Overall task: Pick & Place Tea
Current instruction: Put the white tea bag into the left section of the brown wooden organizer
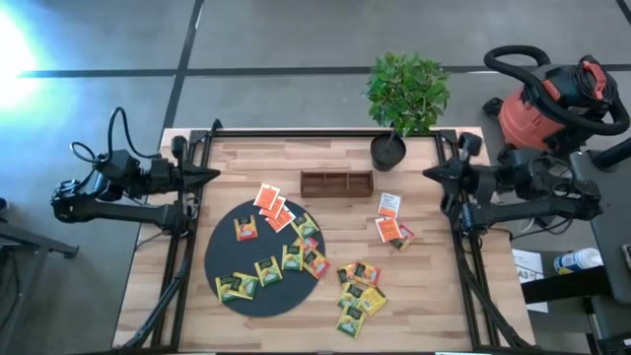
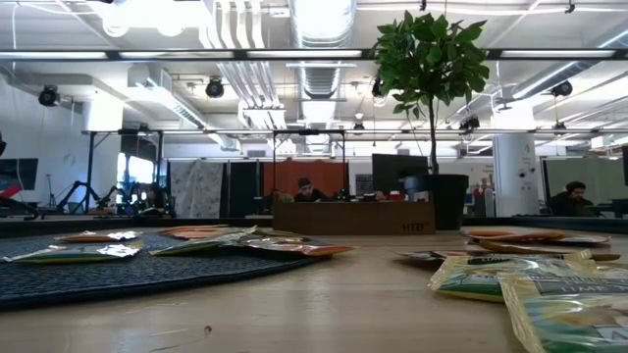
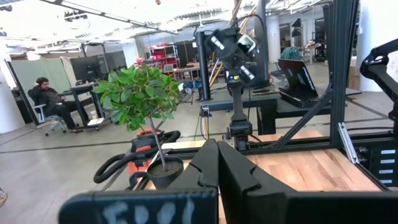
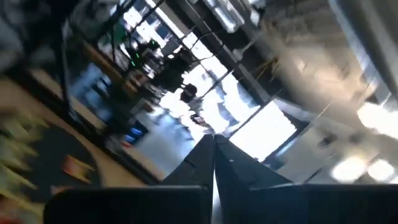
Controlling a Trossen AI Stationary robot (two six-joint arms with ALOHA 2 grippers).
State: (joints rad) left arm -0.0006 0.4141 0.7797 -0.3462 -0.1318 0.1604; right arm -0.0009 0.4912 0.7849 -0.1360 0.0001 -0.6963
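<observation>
Both grippers, left (image 1: 213, 175) and right (image 1: 430, 174), we see pinched closed and empty at the table's (image 1: 434, 296) side edges. From above we count tea sachets (image 1: 296, 258) on the black mat (image 1: 225, 256) and others (image 1: 357, 294) on bare wood. Our low view catches them edge-on, arms unseen.

We see an open-plan robotics lab inside an industrial-style hall. Beyond the wooden table (image 1: 325, 237), exposed ducts (image 2: 324, 25) and strip lights run across the ceiling, and people sit at desks with monitors (image 2: 397, 175); one person (image 3: 53, 102) leans back in an office chair on polished concrete floor. Black aluminium framing (image 3: 341, 68) stands around the table, with another rig of cameras on a post (image 3: 236, 74) behind it. A red shop vacuum (image 1: 552, 104) sits just beside the table, near a potted plant (image 1: 404, 99).
</observation>
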